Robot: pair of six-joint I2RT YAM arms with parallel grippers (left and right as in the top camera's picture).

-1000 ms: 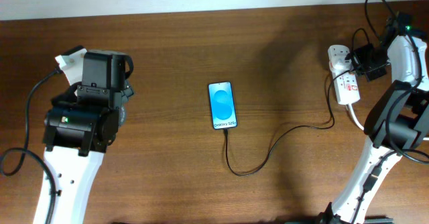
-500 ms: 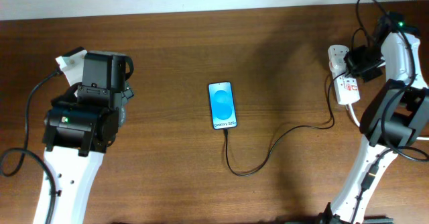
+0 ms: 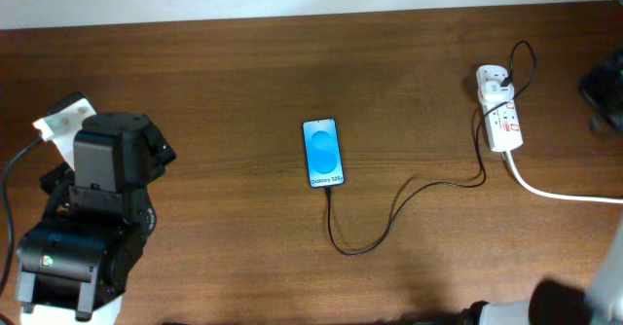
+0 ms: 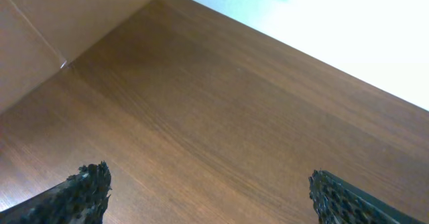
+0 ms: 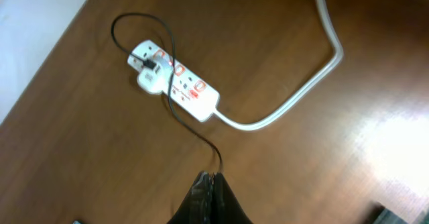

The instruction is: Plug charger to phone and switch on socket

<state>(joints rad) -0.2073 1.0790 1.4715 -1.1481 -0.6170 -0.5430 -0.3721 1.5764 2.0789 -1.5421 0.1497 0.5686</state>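
The phone lies flat mid-table, its light-blue screen lit. The charger's thin black cable runs from the phone's lower end in a loop to the white plug adapter, which sits in the socket. In the right wrist view the socket shows its red switch marks, with the adapter in its far end. My right gripper is shut and empty, high above the table and away from the socket. My left gripper is open and empty over bare wood.
The socket's thick white cord trails off to the right edge; it also shows in the right wrist view. My left arm fills the table's lower left corner. A white wall lies beyond the far table edge.
My right arm has lifted off the socket and pulled back to the right, almost out of the overhead view. My left arm has drawn back toward the lower left.
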